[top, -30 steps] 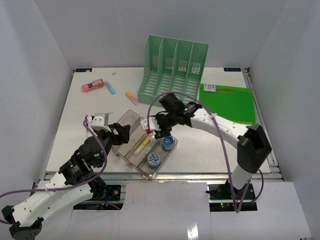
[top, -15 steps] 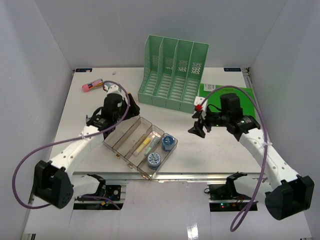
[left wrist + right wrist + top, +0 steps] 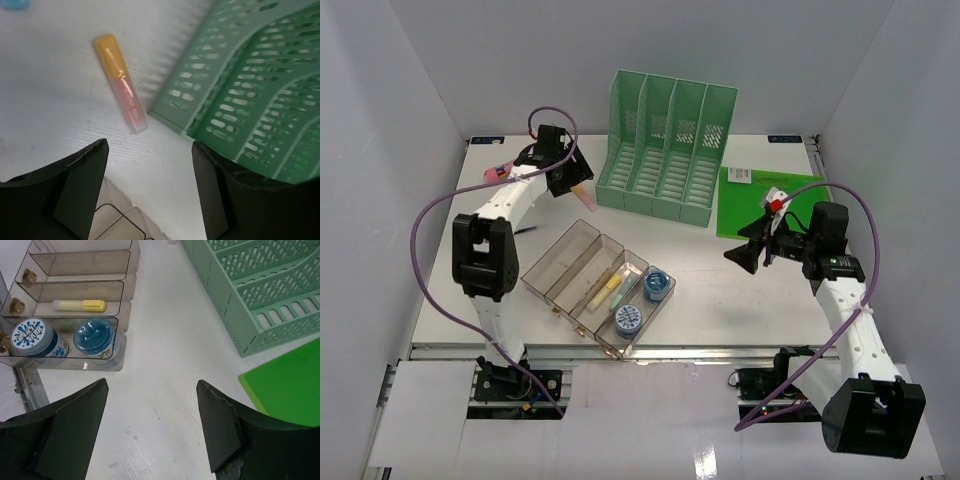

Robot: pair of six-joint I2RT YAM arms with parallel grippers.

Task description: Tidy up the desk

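Note:
The white desk [image 3: 720,300] holds a clear compartmented tray [image 3: 598,290] near the front, with a yellow highlighter [image 3: 80,305] and two blue-lidded jars [image 3: 95,336] in it. My left gripper [image 3: 565,182] is open and empty at the back left, beside the green file rack [image 3: 665,145]. In the left wrist view the left gripper [image 3: 150,147] hovers just short of an orange-and-pink highlighter [image 3: 121,85] lying on the desk. My right gripper [image 3: 740,255] is open and empty over bare desk right of the tray; the right wrist view [image 3: 151,385] shows the same.
A green folder [image 3: 775,205] lies flat at the back right. A pink object [image 3: 498,173] lies at the back left. A blue item [image 3: 15,4] shows at the edge of the left wrist view. Grey-white walls enclose the desk.
My left arm swung from the tray's left side to the back left by the rack. My right arm pulled away from the tray to the right, near the green folder.

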